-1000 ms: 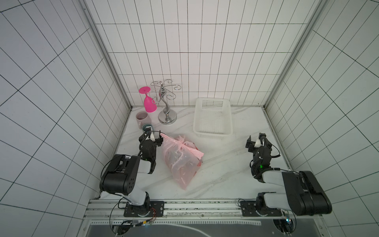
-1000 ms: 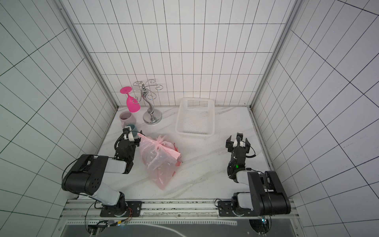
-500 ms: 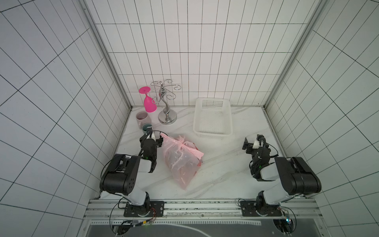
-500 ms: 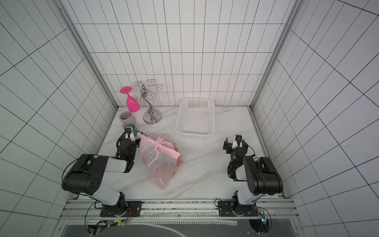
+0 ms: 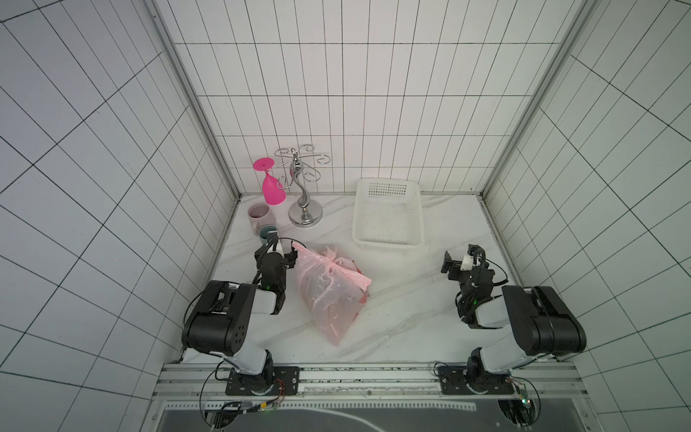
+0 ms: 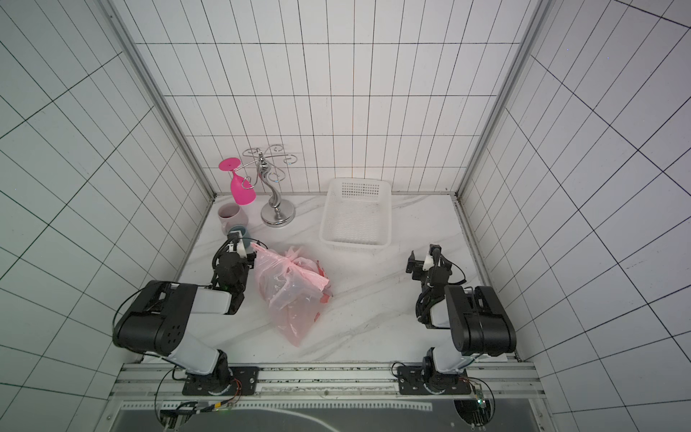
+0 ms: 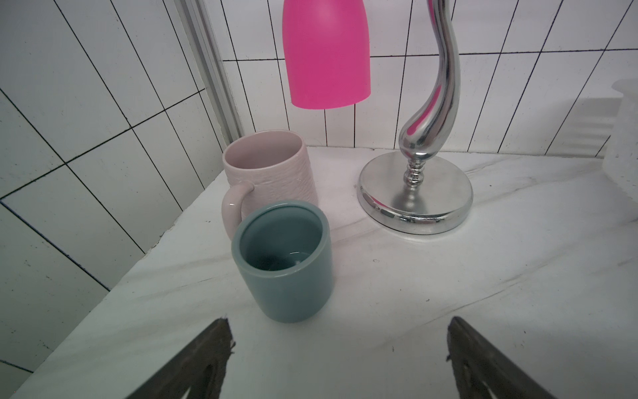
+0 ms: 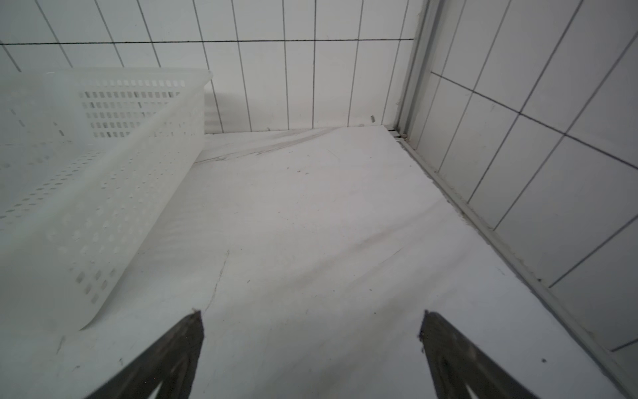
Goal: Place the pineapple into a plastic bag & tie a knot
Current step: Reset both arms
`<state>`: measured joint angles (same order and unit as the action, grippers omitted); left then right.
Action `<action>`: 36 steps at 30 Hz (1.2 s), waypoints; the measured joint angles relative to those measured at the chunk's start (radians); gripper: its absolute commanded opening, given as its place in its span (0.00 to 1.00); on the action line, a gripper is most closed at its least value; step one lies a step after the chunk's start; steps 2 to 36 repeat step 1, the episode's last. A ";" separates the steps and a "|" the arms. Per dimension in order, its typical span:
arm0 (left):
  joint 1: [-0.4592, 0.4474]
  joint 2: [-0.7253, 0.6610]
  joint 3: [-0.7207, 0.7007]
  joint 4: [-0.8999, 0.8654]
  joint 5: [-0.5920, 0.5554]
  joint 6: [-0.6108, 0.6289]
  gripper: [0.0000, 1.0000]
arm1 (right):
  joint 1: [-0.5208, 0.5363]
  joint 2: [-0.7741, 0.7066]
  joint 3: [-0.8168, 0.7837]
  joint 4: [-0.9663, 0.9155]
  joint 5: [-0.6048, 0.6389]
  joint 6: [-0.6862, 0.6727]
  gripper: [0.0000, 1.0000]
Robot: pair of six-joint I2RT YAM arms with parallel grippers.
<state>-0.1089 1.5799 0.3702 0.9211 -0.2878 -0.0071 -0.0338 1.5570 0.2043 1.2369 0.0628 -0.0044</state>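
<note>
roughly front-to-back plastic bag (image 5: 329, 299), knot (image 5: 334, 259) rearward

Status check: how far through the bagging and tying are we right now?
Done, apparently: the plastic bag lies bulging on the marble table with something bulky inside, too blurred to identify, and its handles are bunched into a knot. In hand: nothing; the left gripper and right gripper are both open and empty. Left: seemingly nothing, perhaps a check that the knot is tight.
</note>
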 measured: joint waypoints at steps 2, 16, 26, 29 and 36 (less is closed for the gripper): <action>0.000 0.000 0.000 0.000 0.000 0.000 0.98 | -0.006 0.000 0.003 -0.003 -0.014 0.000 0.99; 0.000 0.000 0.000 0.000 0.000 0.000 0.98 | -0.006 0.000 0.003 -0.003 -0.014 0.000 0.99; 0.000 0.000 0.000 0.000 0.000 0.000 0.98 | -0.006 0.000 0.003 -0.003 -0.014 0.000 0.99; 0.000 0.000 0.000 0.000 0.000 0.000 0.98 | -0.006 0.000 0.003 -0.003 -0.014 0.000 0.99; 0.000 0.000 0.000 0.000 0.000 0.000 0.98 | -0.006 0.000 0.003 -0.003 -0.014 0.000 0.99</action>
